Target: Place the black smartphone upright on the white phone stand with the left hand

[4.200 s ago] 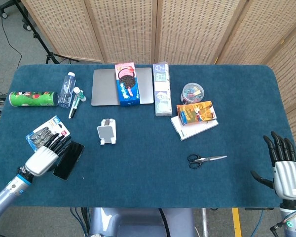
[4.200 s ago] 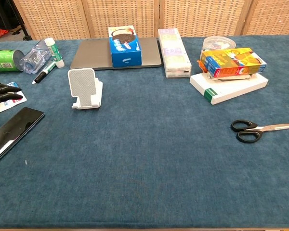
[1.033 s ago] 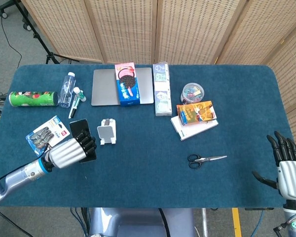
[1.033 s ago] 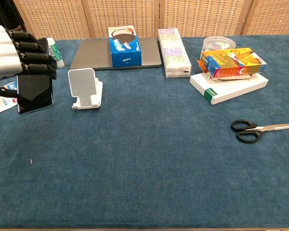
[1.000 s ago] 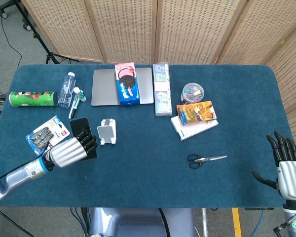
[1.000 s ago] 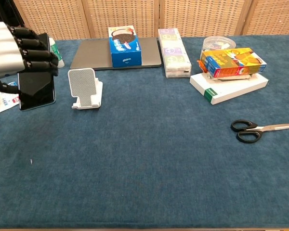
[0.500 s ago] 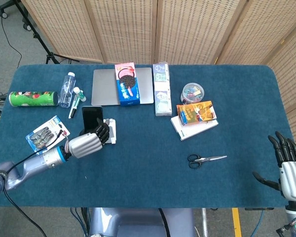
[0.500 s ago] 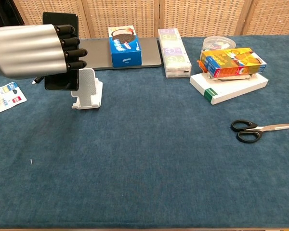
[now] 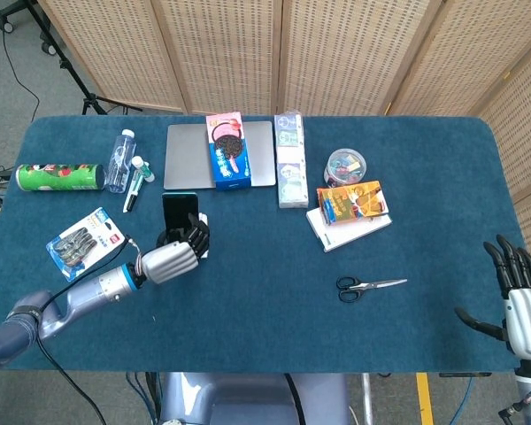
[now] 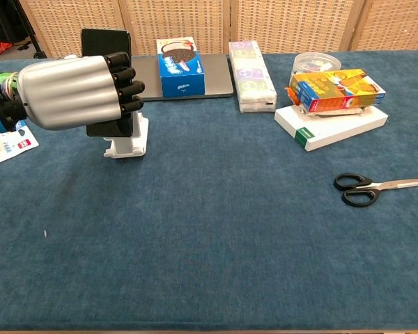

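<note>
My left hand (image 9: 173, 260) (image 10: 73, 92) grips the black smartphone (image 9: 179, 213) (image 10: 104, 43) upright, its dark fingers (image 10: 125, 87) wrapped across the phone's front. The phone stands right in front of the white phone stand (image 10: 129, 145) (image 9: 202, 241), hiding most of it; only the stand's base shows in the chest view. Whether the phone touches the stand cannot be told. My right hand (image 9: 520, 305) hangs off the table's near right corner with fingers spread, holding nothing.
Behind the stand lie a grey laptop (image 9: 190, 156) with a blue cookie box (image 9: 228, 149) on it, a pen (image 9: 134, 186) and a bottle (image 9: 120, 159). A blister pack (image 9: 84, 237) sits at the left. Black scissors (image 9: 369, 286) and stacked boxes (image 9: 352, 212) lie right.
My left hand lifted the phone off the table at the left, turned it upright and carried it rightward to the stand. The right hand stayed put.
</note>
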You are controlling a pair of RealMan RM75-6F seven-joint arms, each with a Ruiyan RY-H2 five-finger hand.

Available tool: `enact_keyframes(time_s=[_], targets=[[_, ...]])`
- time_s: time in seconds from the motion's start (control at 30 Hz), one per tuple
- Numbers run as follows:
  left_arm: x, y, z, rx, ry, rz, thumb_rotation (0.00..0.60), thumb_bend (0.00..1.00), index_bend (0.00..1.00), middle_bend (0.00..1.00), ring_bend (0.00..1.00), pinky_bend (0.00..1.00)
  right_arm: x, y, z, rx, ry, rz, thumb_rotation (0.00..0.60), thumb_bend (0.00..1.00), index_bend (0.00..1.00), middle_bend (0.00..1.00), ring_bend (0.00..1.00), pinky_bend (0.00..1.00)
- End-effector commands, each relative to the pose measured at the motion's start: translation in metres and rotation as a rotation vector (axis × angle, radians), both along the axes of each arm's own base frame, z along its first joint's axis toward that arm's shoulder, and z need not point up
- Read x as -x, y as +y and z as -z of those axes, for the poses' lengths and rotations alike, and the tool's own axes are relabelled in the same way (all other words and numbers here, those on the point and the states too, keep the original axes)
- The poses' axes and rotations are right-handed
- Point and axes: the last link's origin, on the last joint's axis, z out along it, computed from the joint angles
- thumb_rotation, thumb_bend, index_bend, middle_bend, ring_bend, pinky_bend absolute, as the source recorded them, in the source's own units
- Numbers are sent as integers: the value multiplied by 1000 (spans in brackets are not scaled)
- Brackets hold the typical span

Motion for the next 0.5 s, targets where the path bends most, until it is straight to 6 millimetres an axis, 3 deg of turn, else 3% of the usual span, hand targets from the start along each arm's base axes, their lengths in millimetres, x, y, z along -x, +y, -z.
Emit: enact_keyframes(time_s=[0.03, 0.5], targets=[[0, 0, 4, -14, -2, 4, 600, 3, 610, 475, 372, 380, 0, 0, 0, 0, -1, 0, 600, 0, 0, 0, 0, 0], [2, 1, 19, -80, 27, -12, 600, 3, 610, 474, 372, 379, 0, 0, -3, 0, -15, -1, 600, 0, 0, 0, 0, 0]])
